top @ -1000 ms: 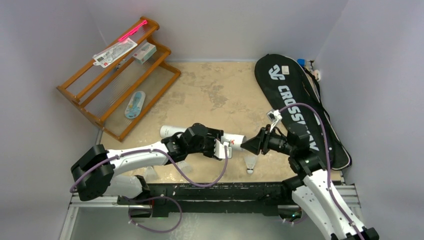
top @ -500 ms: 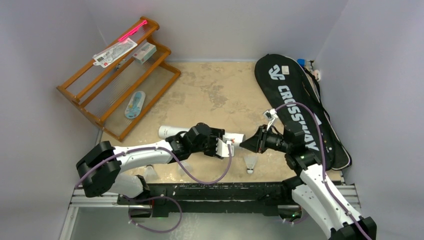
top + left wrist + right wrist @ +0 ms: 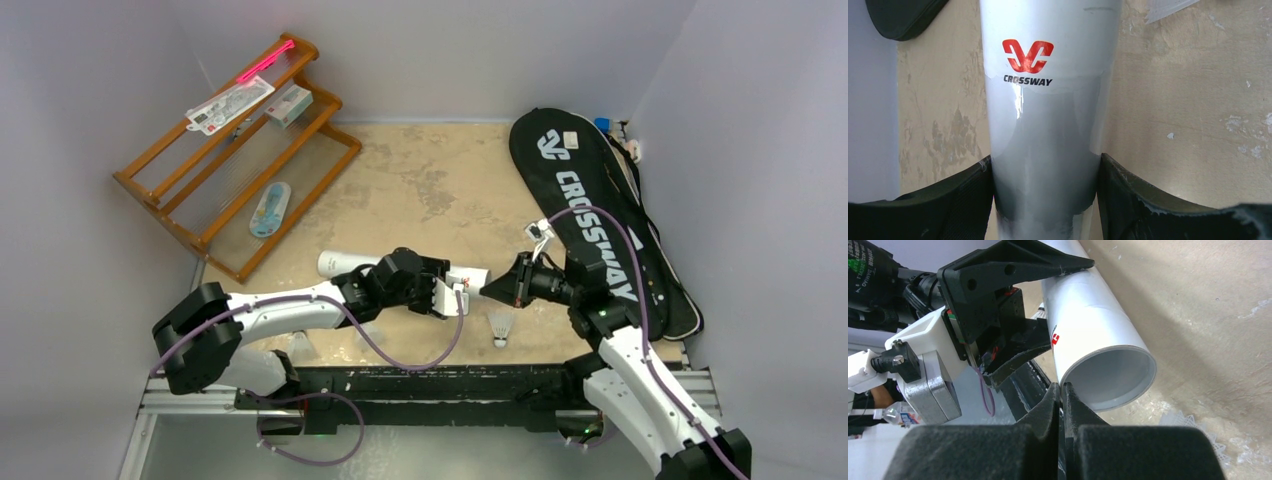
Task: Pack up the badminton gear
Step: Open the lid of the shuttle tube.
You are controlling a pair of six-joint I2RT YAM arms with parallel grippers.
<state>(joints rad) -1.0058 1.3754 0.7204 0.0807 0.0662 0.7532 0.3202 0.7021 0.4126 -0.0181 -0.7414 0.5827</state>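
The long white-silver tube (image 3: pixel 400 270) lies across the near middle of the table, its open end (image 3: pixel 1110 375) to the right. My left gripper (image 3: pixel 450 293) is shut on the tube near that end; in the left wrist view both black fingers (image 3: pixel 965 197) press the tube's (image 3: pixel 1048 115) sides. My right gripper (image 3: pixel 490 290) is shut, its tips (image 3: pixel 1061 388) touching the near rim of the tube's open mouth. One white shuttlecock (image 3: pixel 500 327) stands on the table just in front of my right gripper's tips. The black racket bag lies at the right wall. No racket shows.
An orange wooden rack (image 3: pixel 240 160) with a carton and a card stands at the back left. Two pale shuttlecock-like shapes (image 3: pixel 301 346) lie under the left arm near the front rail (image 3: pixel 430 380). Feathers (image 3: pixel 1193 425) show beside the right fingers.
My right gripper has moved slightly left, still at the tube's open end. The left gripper has shifted the tube slightly and still holds it.
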